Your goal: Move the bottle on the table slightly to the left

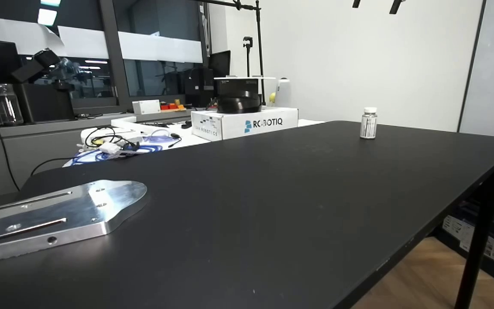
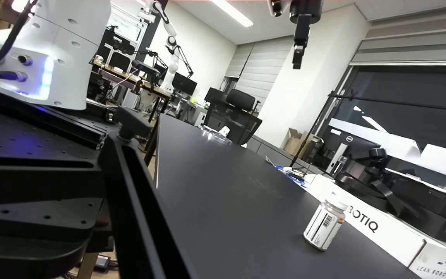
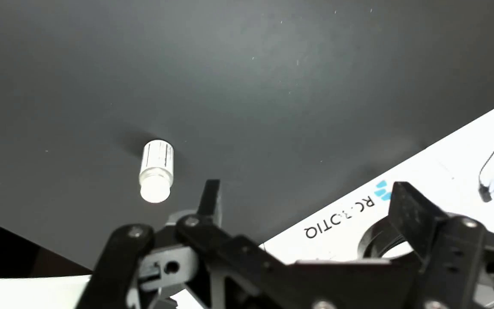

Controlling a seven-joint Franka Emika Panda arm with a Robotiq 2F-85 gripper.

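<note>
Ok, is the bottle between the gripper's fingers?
No, the wrist view shows the bottle on the table, off to one side of the open gripper.

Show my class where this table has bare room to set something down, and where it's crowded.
The broadest free patch of the table lies between the metal plate and the bottle. In the wrist view, a smaller bare strip separates the bottle from the Robotiq box beyond the table's edge. Crowding starts past that edge, where a blue cable also lies.
</note>
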